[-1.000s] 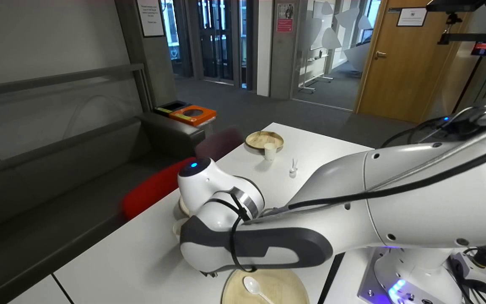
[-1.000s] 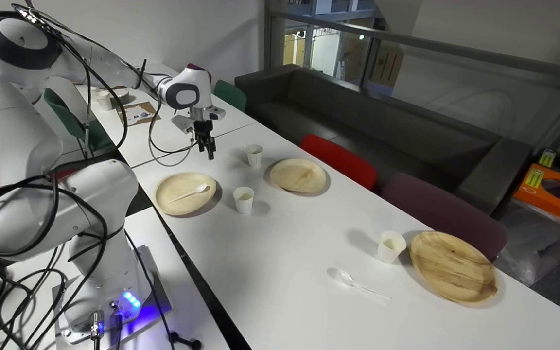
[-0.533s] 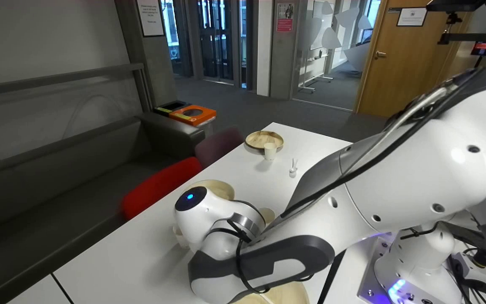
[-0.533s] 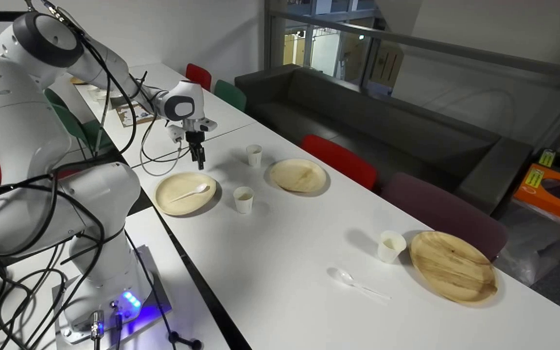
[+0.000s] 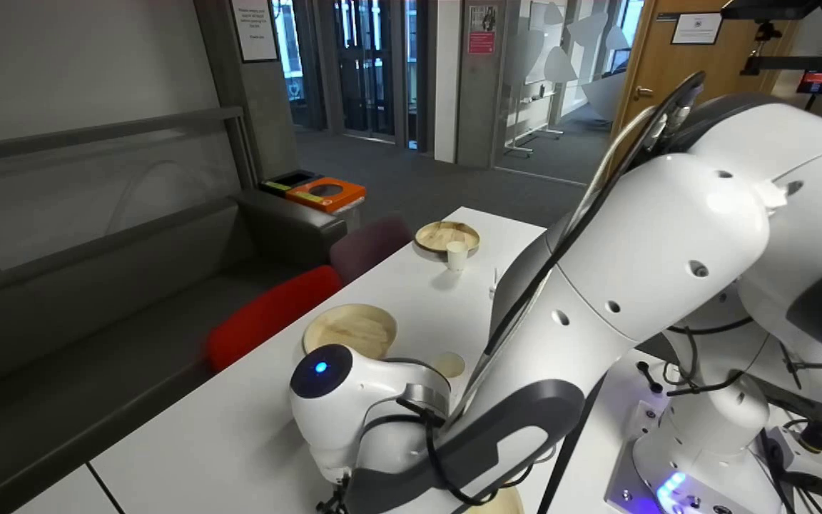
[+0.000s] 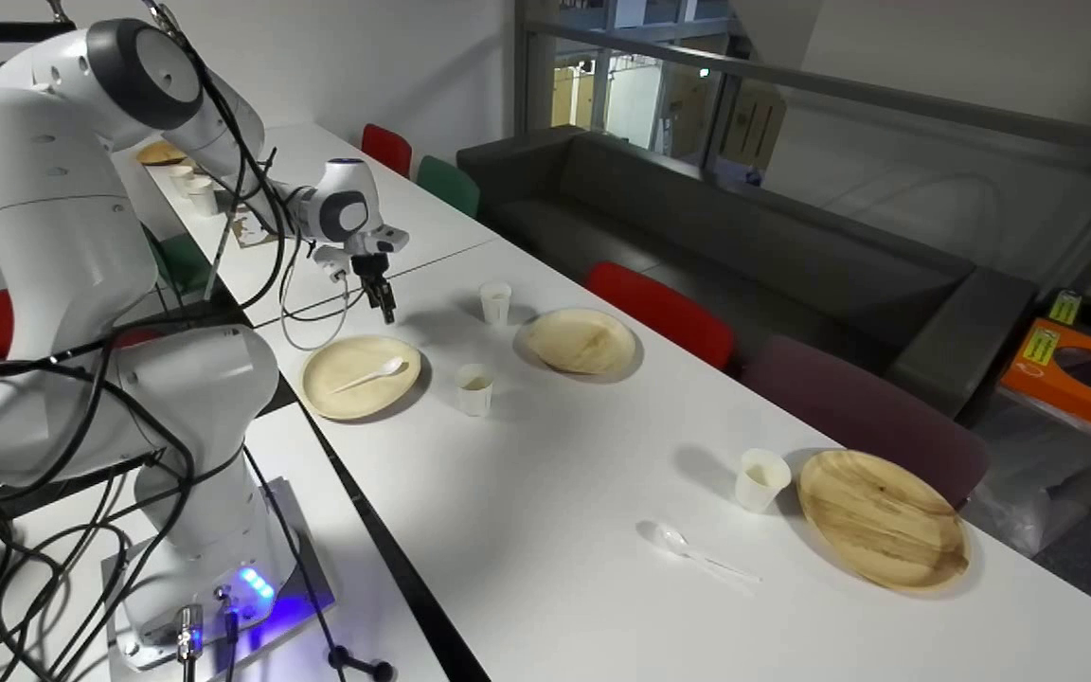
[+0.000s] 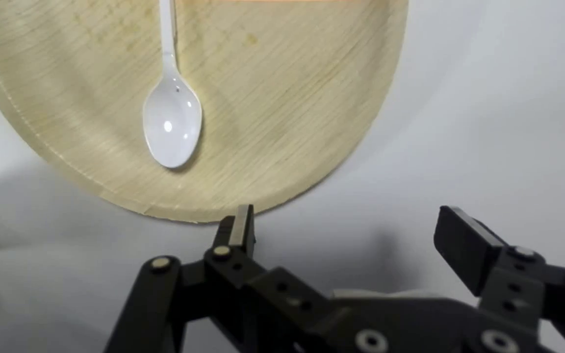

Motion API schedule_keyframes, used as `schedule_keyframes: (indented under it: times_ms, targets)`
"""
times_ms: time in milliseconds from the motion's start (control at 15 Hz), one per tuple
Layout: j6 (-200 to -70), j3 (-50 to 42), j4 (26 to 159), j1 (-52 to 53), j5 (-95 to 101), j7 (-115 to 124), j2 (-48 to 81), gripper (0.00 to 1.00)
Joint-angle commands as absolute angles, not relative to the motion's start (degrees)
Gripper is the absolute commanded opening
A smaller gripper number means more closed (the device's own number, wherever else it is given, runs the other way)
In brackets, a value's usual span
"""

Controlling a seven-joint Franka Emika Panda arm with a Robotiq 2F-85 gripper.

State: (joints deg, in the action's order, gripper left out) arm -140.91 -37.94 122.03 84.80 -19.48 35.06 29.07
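grey-walled room; dark sofa [image 6: 744, 237] along the wall, across the white table [image 6: 555, 493] from the spoon plate [image 7: 287, 108]. robot arm [image 6: 62, 208] footed on the opposite side of the spoon plate, past a black gap, its wrist hanging near that plate's rim.

spoon plate: round, shallow, pale tan, fine straight grain, raised edge. second pale plate [image 6: 581, 341] lies apart from it; between the two, nearer the spoon plate, an off-white cup [image 6: 474, 398], upright.

gripper [image 7: 346, 228]: at the rim of the spoon plate, fingers spread wide. in the wrist view one tip shows against the rim; whether it touches, cannot tell.

white spoon [image 7: 172, 117]: lying on the spoon plate, long axis across it. bowl end points to the rim on the sofa side, handle back toward the gap side. glossy, plastic-looking; oval bowl, hollow side up, bright highlights in it, small dark fleck by the neck; slim handle, cut off by the wrist view's edge.
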Motion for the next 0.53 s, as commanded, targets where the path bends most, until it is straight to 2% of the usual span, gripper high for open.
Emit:
schedule_keyframes:
  times_ms: [0, 200, 467]
  targets:
    - [-146.62, -32.63, 125.30, 84.35, -5.46, 47.76, 22.35, 1.00]
    - [-149.18, -26.15, 123.46, 84.55, 2.66, 62.54, 23.38, 1.00]
    - [-154.77, -13.29, 120.53, 81.24, -0.35, 75.21, 28.29, 1.00]
